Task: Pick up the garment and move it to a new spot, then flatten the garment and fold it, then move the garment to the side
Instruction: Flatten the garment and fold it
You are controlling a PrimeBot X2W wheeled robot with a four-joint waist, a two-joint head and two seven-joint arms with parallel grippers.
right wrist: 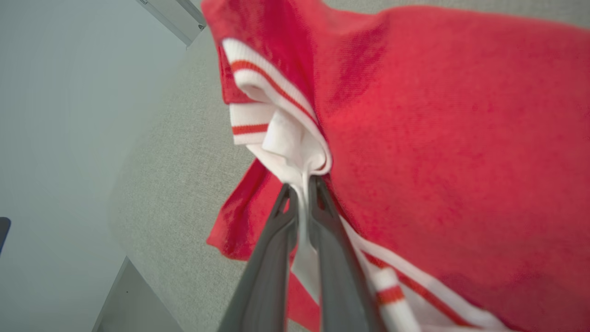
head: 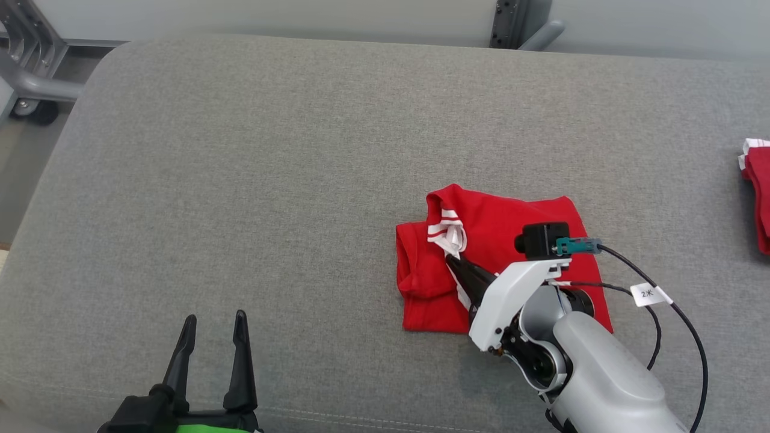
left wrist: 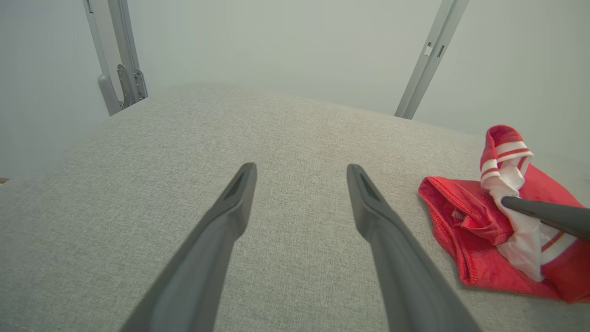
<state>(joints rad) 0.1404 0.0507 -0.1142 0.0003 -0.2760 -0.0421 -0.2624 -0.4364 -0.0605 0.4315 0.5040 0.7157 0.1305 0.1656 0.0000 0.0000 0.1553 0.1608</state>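
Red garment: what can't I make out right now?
Head view: red garment near-right corner hidden under the right arm.
Left wrist view: its right side cut off by the edge.
Right wrist view: close, blurred, outline cut off.
Head view: second red item cut off at right edge.

grey fabric bench (head: 240,180) | centre-right: red garment (head: 511,219) | right edge: red cloth (head: 760,198)

Illumination: bright, diffuse, even. Shadows: faint, soft-edged. Right wrist view: garment (right wrist: 438,138) soft-focused at close range. Left wrist view: frame posts (left wrist: 428,55) lean outward, wide-angle distortion.
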